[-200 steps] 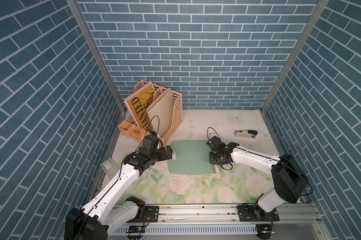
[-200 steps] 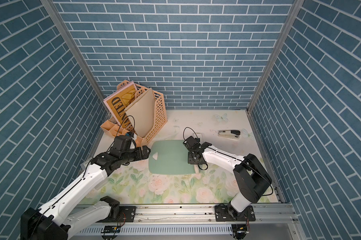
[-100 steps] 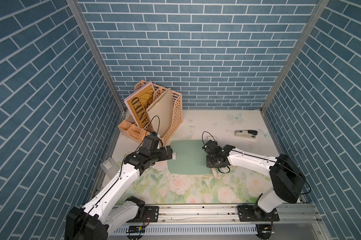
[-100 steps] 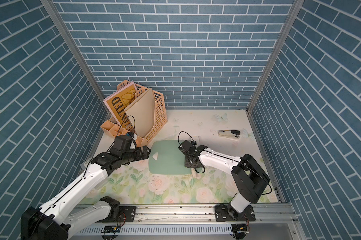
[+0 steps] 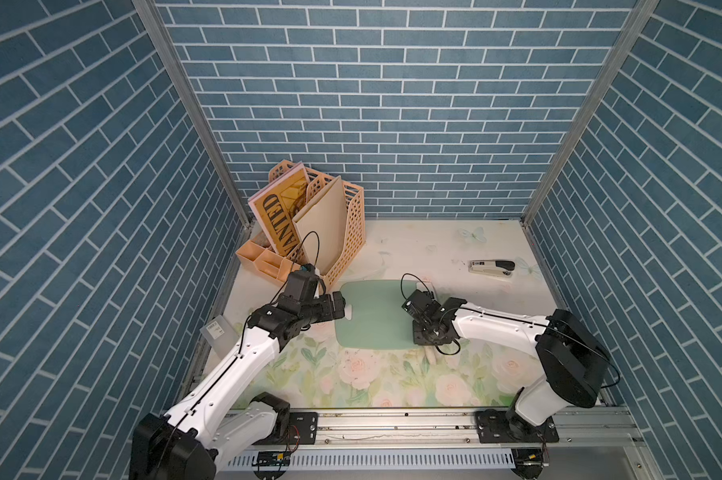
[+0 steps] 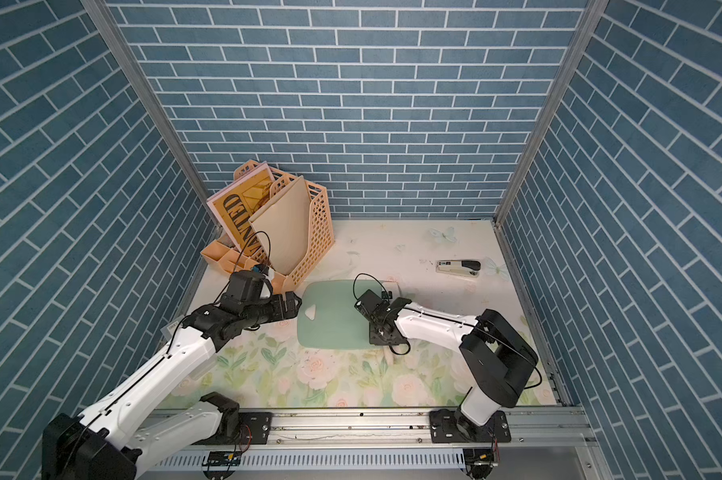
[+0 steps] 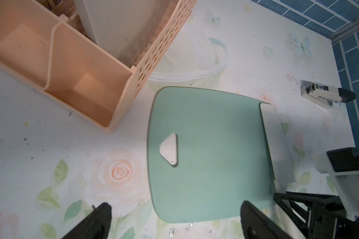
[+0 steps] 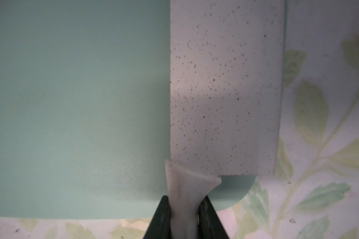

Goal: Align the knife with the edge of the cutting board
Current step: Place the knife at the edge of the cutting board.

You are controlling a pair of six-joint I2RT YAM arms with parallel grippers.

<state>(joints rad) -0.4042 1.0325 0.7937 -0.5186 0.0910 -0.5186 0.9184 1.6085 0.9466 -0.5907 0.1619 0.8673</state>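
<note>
Bearing cutting board [image 5: 372,316]: floral tabletop [image 5: 392,386], brick walls [image 5: 392,104]

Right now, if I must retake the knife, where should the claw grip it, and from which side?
Grip the handle, coming from the edge of the cutting board nearest the robot's base, as the right claw does now. The knife lies with its broad blade flat on the board, nothing to pinch; the narrow handle juts past that edge, so its sides can likely be pinched.
</note>
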